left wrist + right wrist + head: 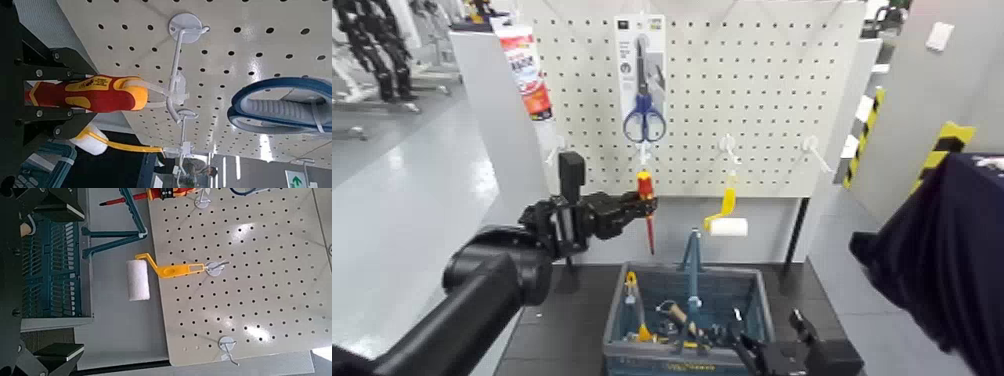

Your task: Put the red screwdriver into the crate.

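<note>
The left hand (648, 204) is closed on the handle of the red screwdriver (645, 185), up by the board with the holes (772, 90). The screwdriver points down, and its thin red part sticks out below the hand. A clear loop at the top end of its handle is around a white hook (175, 70). The screwdriver is not in the crate (614, 320). It is higher up, on the left side of the crate's blue handle (692, 262).

Just above the screwdriver are blue scissors (644, 120) on a white card. To the right is a paint roller (729, 227) with a yellow handle and a white roll. A white and red tube (527, 75) is up at the left.

The crate is down low and has some tools (677, 318) in it, some with yellow on them. The right hand (772, 335) is near its front right corner, wide open with nothing in it. Far right is a dark cloth (952, 240).
</note>
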Robot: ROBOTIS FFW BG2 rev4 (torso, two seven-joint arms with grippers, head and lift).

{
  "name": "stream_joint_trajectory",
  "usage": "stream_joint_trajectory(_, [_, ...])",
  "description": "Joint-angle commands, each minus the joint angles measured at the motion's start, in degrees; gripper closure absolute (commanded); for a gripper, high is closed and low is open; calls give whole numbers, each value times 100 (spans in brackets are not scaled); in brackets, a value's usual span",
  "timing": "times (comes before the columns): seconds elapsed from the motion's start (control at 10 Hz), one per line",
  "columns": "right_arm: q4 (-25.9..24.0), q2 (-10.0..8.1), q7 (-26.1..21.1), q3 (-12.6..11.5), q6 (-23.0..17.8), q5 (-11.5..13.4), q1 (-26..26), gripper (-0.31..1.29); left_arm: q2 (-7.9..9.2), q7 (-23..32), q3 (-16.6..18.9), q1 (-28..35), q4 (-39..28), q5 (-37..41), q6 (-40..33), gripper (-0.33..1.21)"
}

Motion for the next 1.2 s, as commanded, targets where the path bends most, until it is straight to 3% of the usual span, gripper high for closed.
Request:
stream_joint_trajectory(0.1, [1, 0, 0, -42, 0, 0, 34, 14, 67, -48, 106, 307, -649, -102, 224, 118])
stream_joint_trajectory(0.6, [1, -18, 0, -34, 35, 0, 25, 14, 436, 234, 616, 1336, -2943, -286, 1384, 118])
stream_joint_trajectory(0.9, [-8, -35, 0, -60, 35, 0, 34, 14, 533, 462, 941, 1881, -4086, -260, 2070, 118])
stream_joint_trajectory(1.2, [-17, -35, 0, -69, 26, -9, 43, 14, 550, 629, 1100, 2303, -4508, 30, 2386, 118])
